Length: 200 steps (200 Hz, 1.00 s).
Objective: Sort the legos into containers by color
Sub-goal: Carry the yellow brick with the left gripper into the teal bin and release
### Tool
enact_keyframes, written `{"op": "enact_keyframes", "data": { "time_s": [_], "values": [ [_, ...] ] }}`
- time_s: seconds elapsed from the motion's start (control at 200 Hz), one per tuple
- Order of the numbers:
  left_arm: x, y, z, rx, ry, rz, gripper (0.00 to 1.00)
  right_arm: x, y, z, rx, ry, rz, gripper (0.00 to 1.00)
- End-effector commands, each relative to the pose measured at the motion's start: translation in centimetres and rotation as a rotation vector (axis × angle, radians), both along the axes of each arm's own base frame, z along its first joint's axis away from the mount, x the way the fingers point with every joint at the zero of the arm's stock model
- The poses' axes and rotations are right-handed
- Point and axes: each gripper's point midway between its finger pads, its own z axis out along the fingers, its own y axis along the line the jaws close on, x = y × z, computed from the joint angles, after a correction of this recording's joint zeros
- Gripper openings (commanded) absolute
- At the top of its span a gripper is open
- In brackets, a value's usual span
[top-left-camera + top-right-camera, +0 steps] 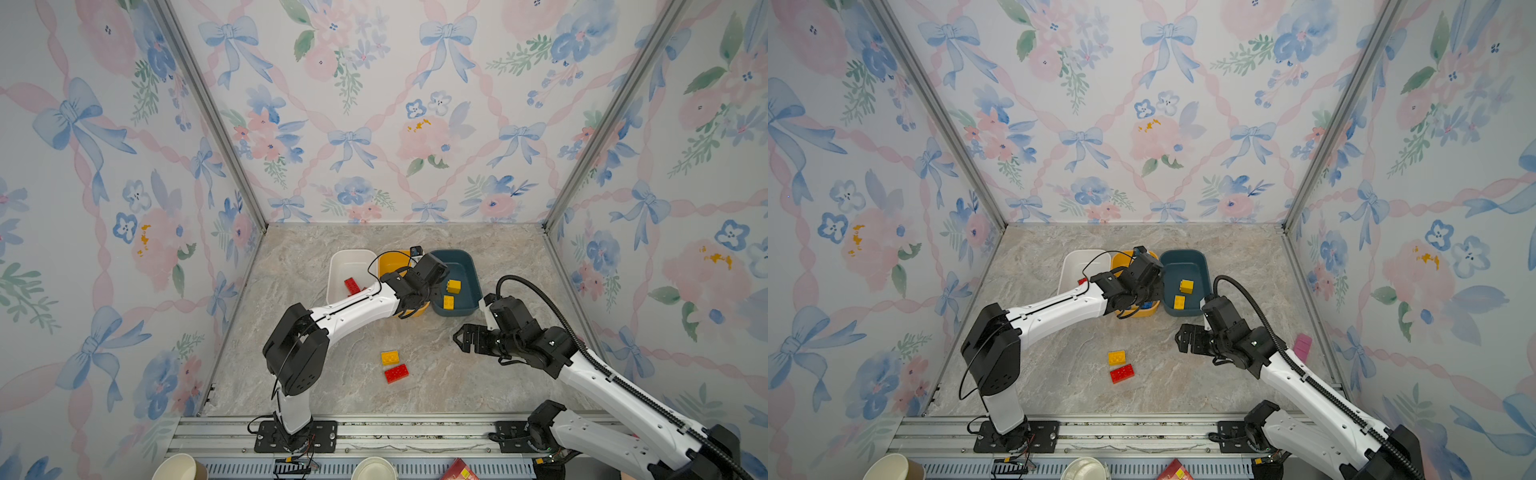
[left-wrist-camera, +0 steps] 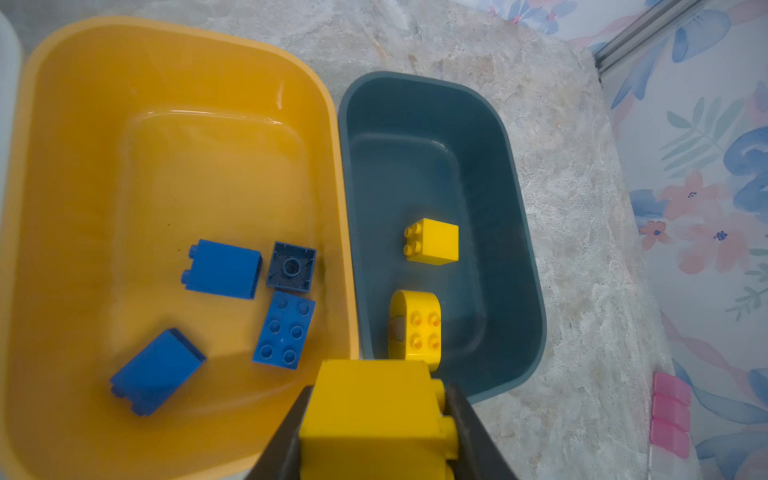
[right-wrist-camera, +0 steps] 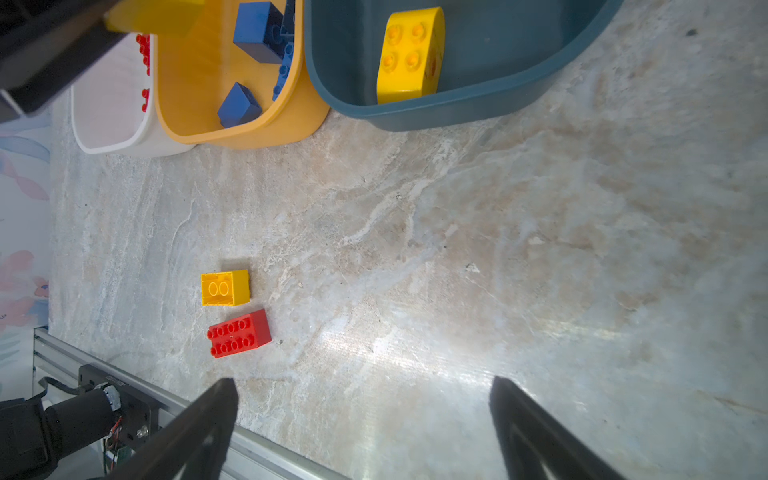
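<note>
Left wrist view: my left claw [image 2: 379,390] grips a yellow brick [image 2: 370,419] above the seam between yellow-orange tub [image 2: 83,124] and teal tub [image 2: 490,166]; I judge it should shift fully over the latter before release; right claw [image 3: 363,382] stands wide, empty.

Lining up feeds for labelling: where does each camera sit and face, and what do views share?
Top view: high in front, looking down at table; left arm, right arm show.
Top view: alongside, same aim, both arms, pink object.
Left wrist: on left arm, looking into yellow-orange tub, teal tub; left gripper holds yellow brick.
Right wrist: on right arm, facing red brick; right gripper open.
Shared: both wrists see rounded brick.
</note>
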Motion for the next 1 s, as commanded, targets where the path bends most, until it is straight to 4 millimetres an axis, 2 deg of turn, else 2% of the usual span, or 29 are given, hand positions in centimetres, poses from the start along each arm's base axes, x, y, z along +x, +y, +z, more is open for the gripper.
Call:
{"op": "enact_keyframes", "data": {
  "time_s": [0.0,0.195,0.295,0.43,0.53,0.635,0.725,0.845,0.995],
  "values": [
    [1.3,-2.5,0.0,-0.007,-0.020,-0.065,0.15,-0.8,-0.9,-1.0,-0.007,0.041,-0.032,0.97],
    [3.4,-6.0,-1.7,-0.024,-0.010,-0.112,0.14,-1.1,-1.1,-1.4,-0.006,0.050,-0.040,0.97],
    [4.4,-6.8,-2.7,-0.019,-0.009,-0.110,0.14,-1.1,-1.1,-1.3,-0.004,0.048,-0.040,0.97],
    [5.6,-6.6,-4.1,-0.005,-0.001,-0.089,0.16,-1.1,-1.3,-1.1,-0.003,0.045,-0.045,0.97],
    [5.9,-6.4,-4.5,0.000,0.002,-0.084,0.26,-1.2,-1.5,-1.1,-0.004,0.046,-0.051,0.97],
    [5.8,-6.5,-4.5,-0.002,0.004,-0.090,0.46,-1.2,-1.6,-1.1,-0.003,0.046,-0.052,0.97],
    [5.7,-6.5,-4.2,-0.003,0.001,-0.095,0.58,-1.2,-1.7,-1.1,-0.004,0.046,-0.053,0.97],
    [5.3,-6.4,-3.2,-0.012,-0.010,-0.098,0.67,-1.2,-1.7,-1.1,-0.004,0.046,-0.055,0.97],
    [4.3,-6.5,-1.2,-0.025,-0.035,-0.107,0.74,-1.2,-1.9,-1.0,-0.001,0.042,-0.059,0.97]
  ]
}}
